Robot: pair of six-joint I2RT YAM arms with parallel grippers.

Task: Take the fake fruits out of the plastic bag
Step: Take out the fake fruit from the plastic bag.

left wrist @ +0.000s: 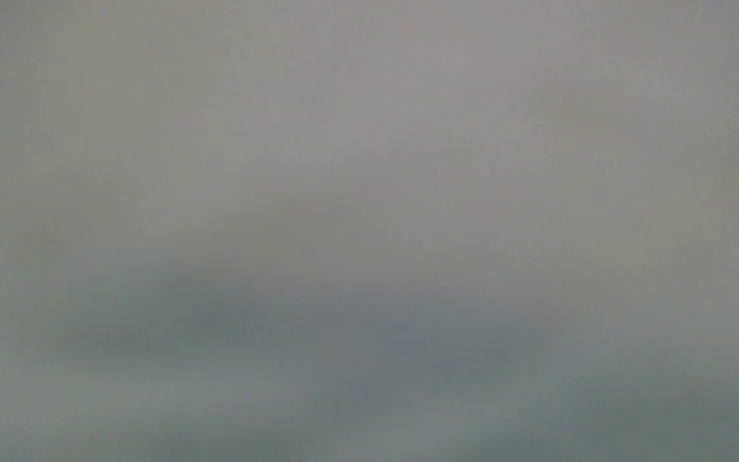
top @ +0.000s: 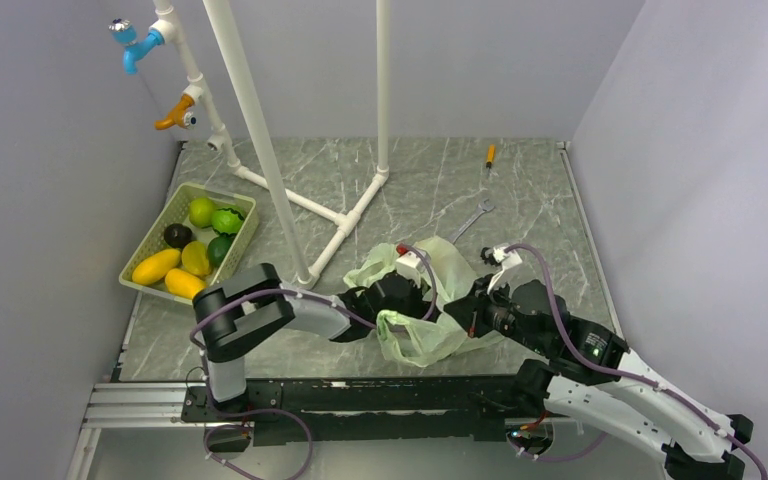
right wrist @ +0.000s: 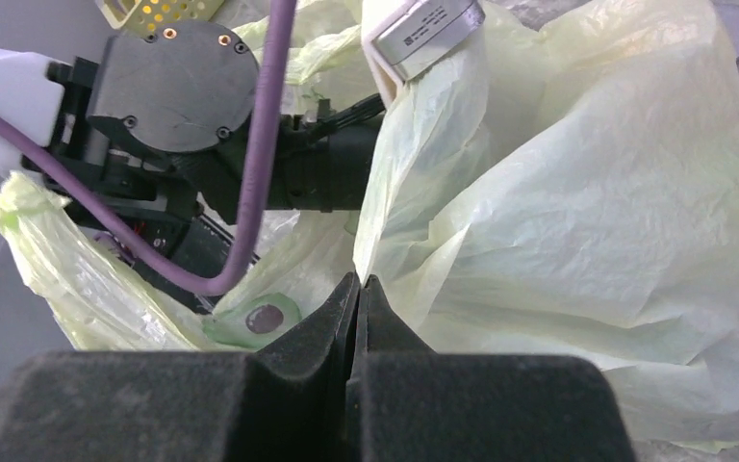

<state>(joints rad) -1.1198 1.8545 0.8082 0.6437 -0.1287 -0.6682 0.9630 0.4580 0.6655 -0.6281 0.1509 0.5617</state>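
Centre: plastic bag (top: 452,268); far left, fake fruits (top: 156,266) in basket (top: 152,232) (wrench (top: 472,220) behind bag).

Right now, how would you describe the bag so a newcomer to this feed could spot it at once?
Find the white pipe frame standing on the marble table. Just in front of its foot, mid-table, lies the bag. It is crumpled, translucent pale-green film, unlike the rigid slotted basket holding fruits by the left wall.
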